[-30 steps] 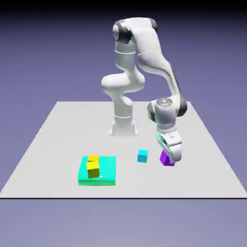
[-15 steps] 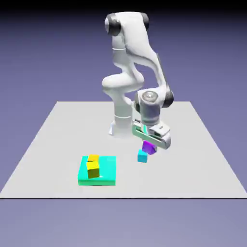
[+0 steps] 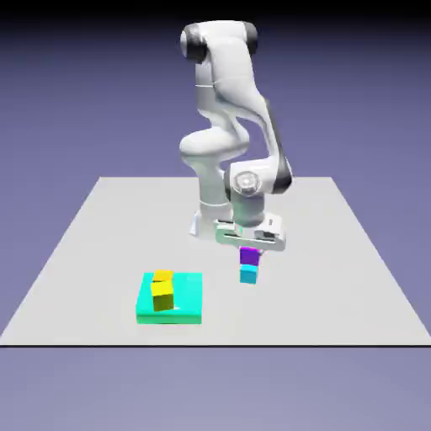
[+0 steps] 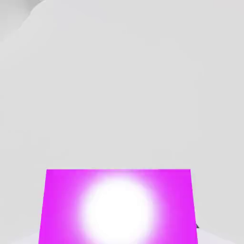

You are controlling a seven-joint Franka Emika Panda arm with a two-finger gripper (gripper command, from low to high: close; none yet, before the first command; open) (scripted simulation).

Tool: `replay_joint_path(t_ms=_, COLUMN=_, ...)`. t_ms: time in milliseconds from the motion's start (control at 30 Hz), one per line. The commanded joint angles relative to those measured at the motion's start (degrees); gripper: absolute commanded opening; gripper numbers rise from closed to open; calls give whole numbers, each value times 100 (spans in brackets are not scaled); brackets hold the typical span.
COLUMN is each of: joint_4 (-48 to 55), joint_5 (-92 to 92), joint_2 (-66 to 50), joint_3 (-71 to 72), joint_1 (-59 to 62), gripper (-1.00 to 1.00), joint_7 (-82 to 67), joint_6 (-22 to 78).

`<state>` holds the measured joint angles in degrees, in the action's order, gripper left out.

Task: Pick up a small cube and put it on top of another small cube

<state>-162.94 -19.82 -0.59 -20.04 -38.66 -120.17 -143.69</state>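
in the hand view, white glare bleaches the purple cube (image 4: 118,207) at six o'clock; the exterior view's backdrop (image 3: 84,101) darkens toward twelve.

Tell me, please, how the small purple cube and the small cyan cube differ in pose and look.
The small plain purple cube sits higher, directly above the small plain cyan cube, which rests on the grey tabletop. The purple cube is right beneath the pincer, while the cyan cube is lower, further from it. One is purple, the other light blue. Both are plain cubes of about the same size.
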Motion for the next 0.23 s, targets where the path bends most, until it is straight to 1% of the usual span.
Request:
replay_joint_path(t_ms=0, joint_4=0, joint_5=0, joint_2=0, joint_3=0, joint_1=107, gripper=100, joint_7=0, joint_6=0)
replay_joint_path(t_ms=200, joint_4=237, joint_5=1242, joint_2=1236, joint_3=-399, joint_1=160, gripper=100, joint_7=902, joint_6=1279)
